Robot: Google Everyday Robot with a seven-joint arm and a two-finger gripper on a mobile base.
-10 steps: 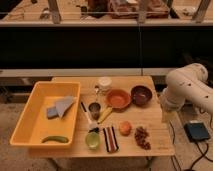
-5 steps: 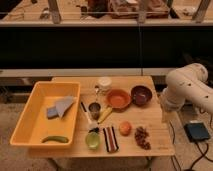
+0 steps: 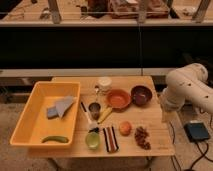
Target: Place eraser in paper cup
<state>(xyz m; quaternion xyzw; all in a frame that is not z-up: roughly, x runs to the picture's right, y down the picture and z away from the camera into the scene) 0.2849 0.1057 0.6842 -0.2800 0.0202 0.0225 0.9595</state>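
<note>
Gripper (image 3: 166, 116): hangs below the white arm (image 3: 186, 89) at the right edge of the wooden table (image 3: 155, 127); whether it is wide or narrow, I cannot tell; nothing seen in it.
Eraser (image 3: 110, 138): flat on the table near the front edge, well apart from the gripper, to its left and nearer the front; just beside a light green cup (image 3: 92, 140), with an orange fruit (image 3: 125, 128) on its other side.
Paper cup (image 3: 104, 84): upright near the back edge, well apart from the eraser and the gripper.
Between them: small metal cup (image 3: 94, 109), orange bowl (image 3: 118, 99).
Further left: yellow bin (image 3: 30, 120).
</note>
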